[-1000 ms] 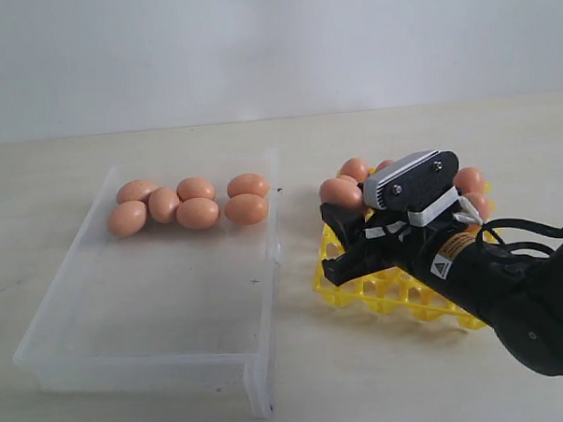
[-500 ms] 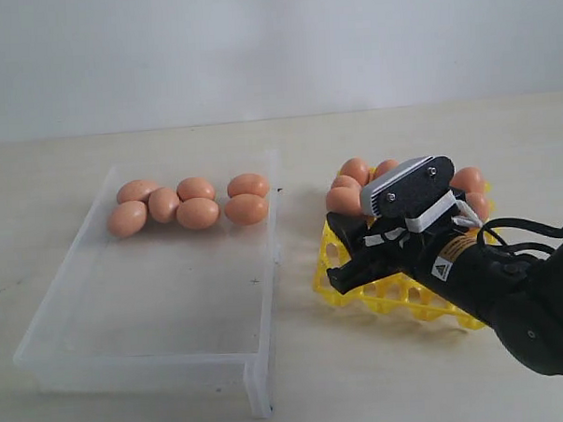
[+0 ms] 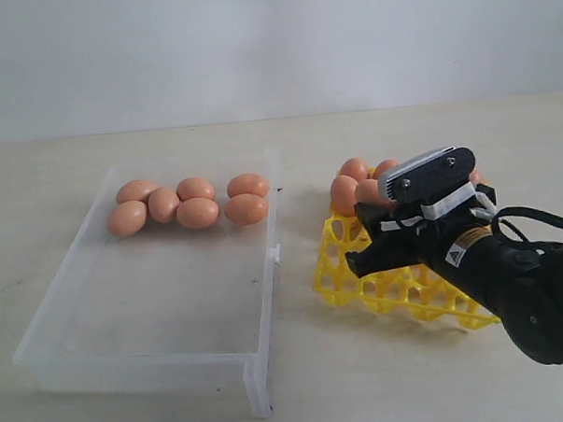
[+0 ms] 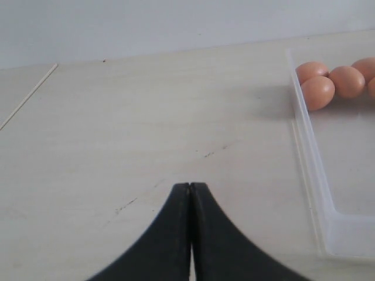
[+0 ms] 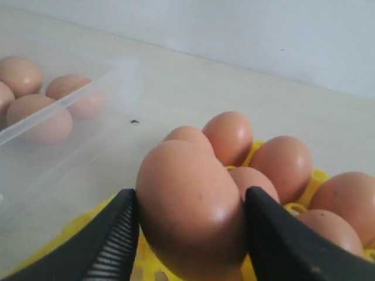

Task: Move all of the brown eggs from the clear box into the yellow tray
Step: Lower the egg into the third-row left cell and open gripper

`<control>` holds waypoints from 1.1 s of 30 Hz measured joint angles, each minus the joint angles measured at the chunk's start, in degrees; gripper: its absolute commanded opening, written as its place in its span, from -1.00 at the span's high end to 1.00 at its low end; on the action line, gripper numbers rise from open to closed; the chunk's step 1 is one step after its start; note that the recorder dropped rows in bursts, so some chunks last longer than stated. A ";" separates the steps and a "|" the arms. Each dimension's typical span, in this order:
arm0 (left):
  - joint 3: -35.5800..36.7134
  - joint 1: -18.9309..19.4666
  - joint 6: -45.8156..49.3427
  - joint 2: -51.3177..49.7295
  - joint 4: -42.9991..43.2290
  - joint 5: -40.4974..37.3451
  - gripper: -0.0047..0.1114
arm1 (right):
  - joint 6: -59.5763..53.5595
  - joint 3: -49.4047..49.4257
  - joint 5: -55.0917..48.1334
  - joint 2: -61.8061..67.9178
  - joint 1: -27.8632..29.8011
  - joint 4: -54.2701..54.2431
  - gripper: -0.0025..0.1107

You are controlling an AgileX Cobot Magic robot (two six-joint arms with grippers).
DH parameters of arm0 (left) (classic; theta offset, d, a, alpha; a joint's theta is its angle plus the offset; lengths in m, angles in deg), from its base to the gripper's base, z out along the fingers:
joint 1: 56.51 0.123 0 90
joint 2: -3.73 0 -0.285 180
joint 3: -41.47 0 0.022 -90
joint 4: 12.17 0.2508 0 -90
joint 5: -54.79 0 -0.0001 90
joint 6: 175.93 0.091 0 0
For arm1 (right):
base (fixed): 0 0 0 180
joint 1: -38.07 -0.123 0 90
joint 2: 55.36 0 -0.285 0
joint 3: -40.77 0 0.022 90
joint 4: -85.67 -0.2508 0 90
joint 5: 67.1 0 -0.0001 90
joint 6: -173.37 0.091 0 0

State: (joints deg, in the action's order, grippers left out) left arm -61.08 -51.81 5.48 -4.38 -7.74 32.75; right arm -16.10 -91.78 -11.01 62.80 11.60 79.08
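Several brown eggs [image 3: 197,213] lie in a cluster at the far end of the clear box [image 3: 148,362]. The yellow tray [image 3: 341,265] stands right of the box, with several eggs [image 3: 354,169] in its far cups. My right gripper [image 5: 188,196] is shut on one brown egg [image 5: 190,205], held just above the tray's far-left part, in front of the eggs seated there [image 5: 281,167]. My left gripper [image 4: 190,186] is shut and empty above bare table beside the box's outer wall [image 4: 310,158]; five box eggs [image 4: 318,92] show past it. It is outside the exterior view.
The right arm [image 3: 518,285] reaches in from the lower right and covers part of the tray. A small latch tab [image 3: 275,255] sticks out of the box wall that faces the tray. A light wall rises behind the pale table [image 3: 363,376].
My right gripper has carried its egg a little to the right, further over the tray. The eggs in the box have not moved.
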 measured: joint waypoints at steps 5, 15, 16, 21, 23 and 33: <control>0.00 0.00 0.00 0.00 0.00 0.00 0.92 | -0.35 2.31 -0.30 -1.91 0.27 -1.97 0.96; 0.00 0.00 0.00 0.00 0.00 0.00 0.92 | 0.62 3.28 1.19 -2.95 0.50 3.53 0.96; 0.00 0.00 0.00 0.00 0.00 0.00 0.92 | 0.71 3.28 1.19 -2.95 0.50 3.84 0.96; 0.00 0.00 0.00 0.00 0.00 0.00 0.92 | 0.98 3.17 1.44 -2.62 0.50 5.05 0.96; 0.00 0.00 0.00 0.00 0.00 0.00 0.92 | 1.07 2.58 1.54 -1.25 0.50 5.78 0.96; 0.00 0.00 0.00 0.00 0.00 0.00 0.92 | 1.07 -1.03 -0.46 1.55 0.50 7.92 0.96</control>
State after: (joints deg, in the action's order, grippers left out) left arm -61.08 -51.81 5.48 -4.38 -7.74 32.75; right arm -15.03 -92.81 -11.47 64.35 12.10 87.00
